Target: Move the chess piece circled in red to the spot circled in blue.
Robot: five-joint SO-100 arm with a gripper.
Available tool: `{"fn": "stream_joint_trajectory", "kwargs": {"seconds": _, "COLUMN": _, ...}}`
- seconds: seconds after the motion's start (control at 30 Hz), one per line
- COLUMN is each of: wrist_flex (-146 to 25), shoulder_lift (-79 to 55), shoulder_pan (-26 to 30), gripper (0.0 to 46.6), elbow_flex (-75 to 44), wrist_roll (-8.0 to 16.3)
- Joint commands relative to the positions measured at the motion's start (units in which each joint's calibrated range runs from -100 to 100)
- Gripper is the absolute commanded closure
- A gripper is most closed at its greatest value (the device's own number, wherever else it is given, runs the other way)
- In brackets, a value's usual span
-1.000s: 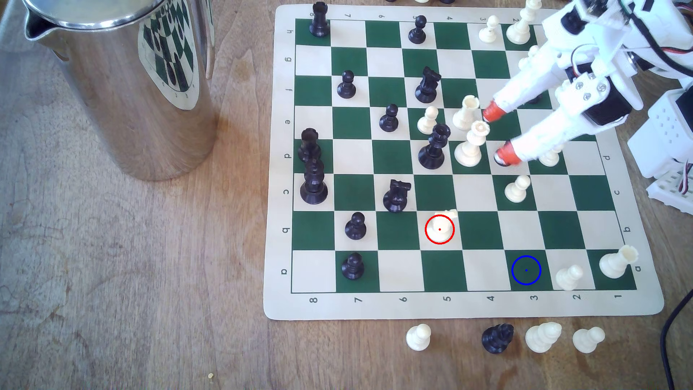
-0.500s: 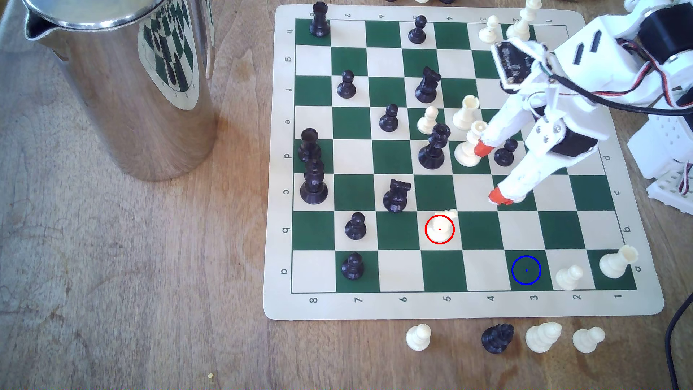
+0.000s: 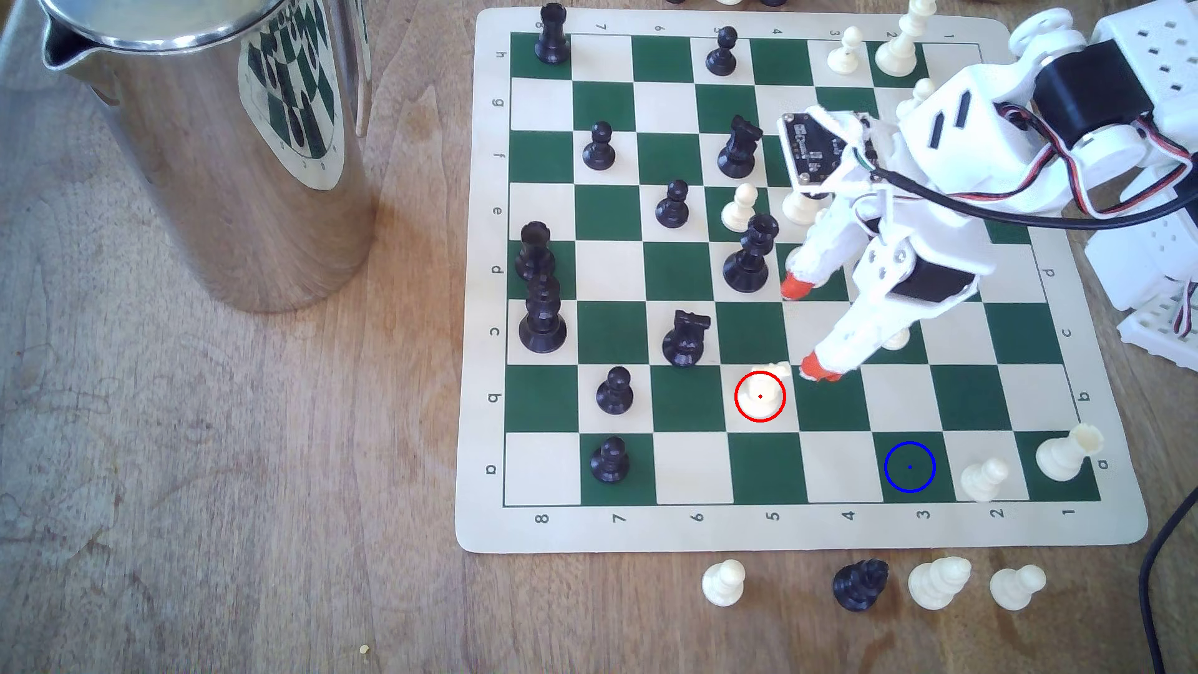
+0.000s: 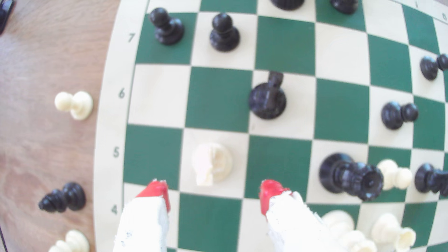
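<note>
The cream-white knight [image 3: 761, 393] stands inside the red ring on a cream square in the board's near rows; from the wrist it appears as a pale snouted piece [image 4: 211, 162] just ahead of the fingers. My gripper [image 3: 806, 329] hovers open a little to the exterior view's right of the knight, holding nothing. Its red-tipped fingertips [image 4: 157, 190] spread wide, and the nearer one almost reaches the knight's head. The blue-ringed dark green square [image 3: 909, 466] sits bare in the nearest row, further to the exterior view's right.
A black knight [image 3: 684, 338] and a tall black piece [image 3: 750, 254] stand close beside the gripper's path. A cream pawn [image 3: 984, 478] and cream rook [image 3: 1066, 450] stand to the exterior view's right of the blue-ringed square. A steel pitcher [image 3: 214, 142] stands off the board. Captured pieces [image 3: 861, 584] lie along the near edge.
The arm has swung across the board toward the exterior view's lower left, bringing the open gripper from the middle rows down to just beside the ringed knight. No piece has moved.
</note>
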State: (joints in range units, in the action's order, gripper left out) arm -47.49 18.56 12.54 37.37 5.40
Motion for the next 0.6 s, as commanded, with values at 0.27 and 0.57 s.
{"fn": "stream_joint_trajectory", "kwargs": {"seconds": 0.27, "wrist_flex": 1.8, "shoulder_lift": -4.0, "shoulder_pan": 1.0, "gripper": 26.4, "elbow_flex": -6.8, "wrist_roll": 0.6}}
{"fn": "stream_joint_trajectory", "kwargs": {"seconds": 0.57, "wrist_flex": 2.6, "shoulder_lift": -9.4, "shoulder_pan": 2.4, "gripper": 26.5, "elbow_flex": -10.4, "wrist_roll": 1.5}}
